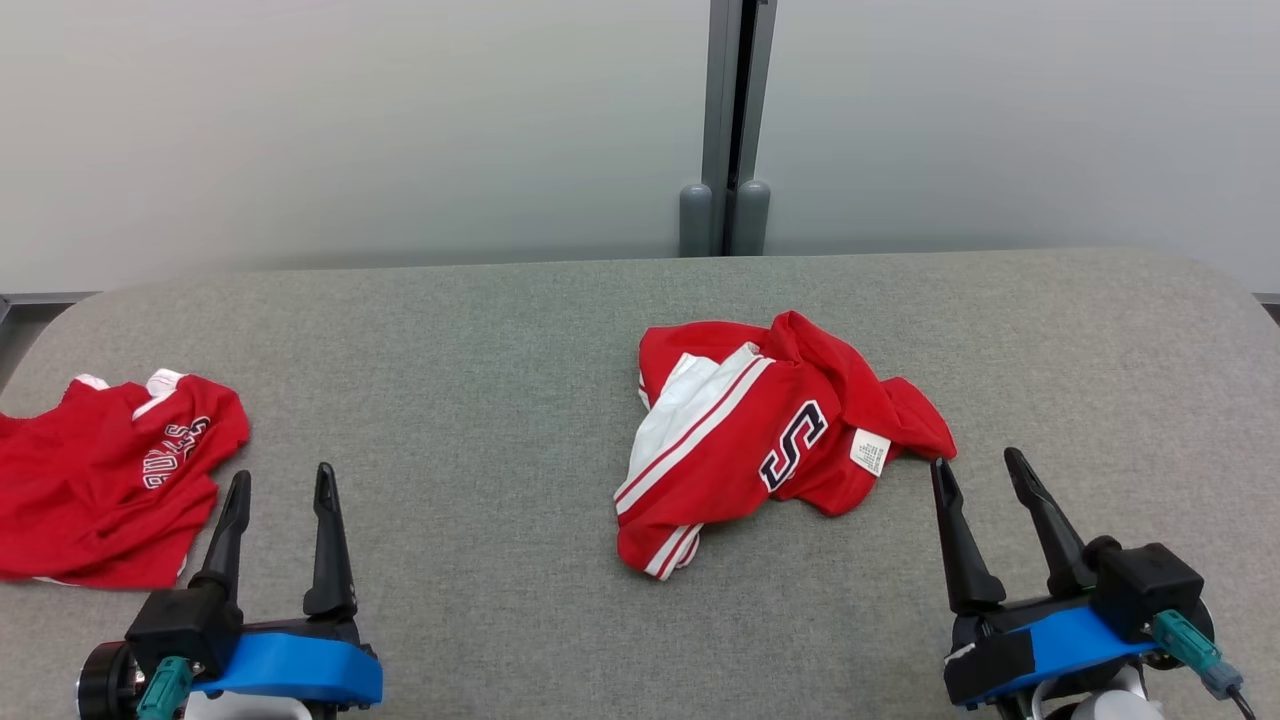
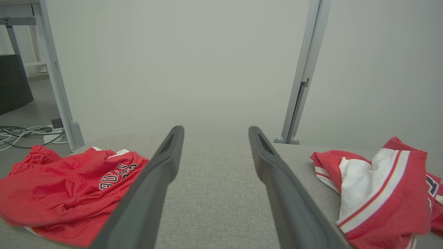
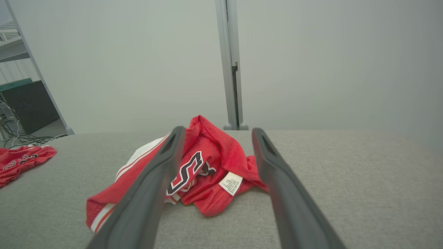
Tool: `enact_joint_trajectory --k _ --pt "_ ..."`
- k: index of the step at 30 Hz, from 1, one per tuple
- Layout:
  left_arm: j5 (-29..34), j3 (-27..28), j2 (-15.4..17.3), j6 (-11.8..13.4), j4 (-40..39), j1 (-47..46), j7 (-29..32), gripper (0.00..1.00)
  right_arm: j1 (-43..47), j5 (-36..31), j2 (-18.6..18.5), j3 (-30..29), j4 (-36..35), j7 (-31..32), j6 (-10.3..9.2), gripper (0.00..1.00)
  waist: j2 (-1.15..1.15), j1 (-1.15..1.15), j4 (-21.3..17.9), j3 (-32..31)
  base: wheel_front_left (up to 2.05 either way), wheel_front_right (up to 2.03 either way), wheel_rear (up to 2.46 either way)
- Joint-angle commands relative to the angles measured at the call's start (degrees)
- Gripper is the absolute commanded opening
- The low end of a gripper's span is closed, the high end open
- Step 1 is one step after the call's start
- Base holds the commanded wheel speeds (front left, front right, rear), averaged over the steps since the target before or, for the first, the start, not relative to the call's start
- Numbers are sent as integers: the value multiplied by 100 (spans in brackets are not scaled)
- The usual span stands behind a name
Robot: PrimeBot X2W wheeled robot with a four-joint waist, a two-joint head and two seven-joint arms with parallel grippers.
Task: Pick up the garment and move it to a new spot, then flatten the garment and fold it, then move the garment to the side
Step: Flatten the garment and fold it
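Before closing, lower left gripper, jaws apart, over red striped garment (image 1: pixel 770 440) at frame centre; keep right gripper, likewise apart, clear.

Soft, even light is falling from above, laying a thin shadow under the near edge of the garment (image 1: pixel 780 440). Behind the garment, the wall (image 1: pixel 350 120) is showing as pale haze. In the wrist views, the fingers (image 2: pixel 145 193) are looking soft and the post (image 2: pixel 301 86) behind the garment is leaning.

You're in a lab bay: frosted panels (image 3: pixel 121 62) flank the metal post (image 3: pixel 230 69), floor cables (image 3: pixel 14 135) and dark cabinet (image 3: pixel 31 103) left of it.
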Motion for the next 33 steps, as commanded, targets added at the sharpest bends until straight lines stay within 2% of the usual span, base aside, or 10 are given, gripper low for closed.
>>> enact_joint_trajectory --k 1,26,33 --pt "42 10 -18 -21 19 26 -17 100 78 5 -31 3 7 -20 2 100 0 0 0 -1 0 0 0" --pt "196 161 -48 -157 125 -96 -17 100 72 78 -31 21 13 -20 2 100 0 0 -35 -15 0 0 0" --pt "297 -127 -51 -260 280 -459 -17 100 -66 97 -32 86 0 -20 2 100 0 0 -146 116 0 0 0"
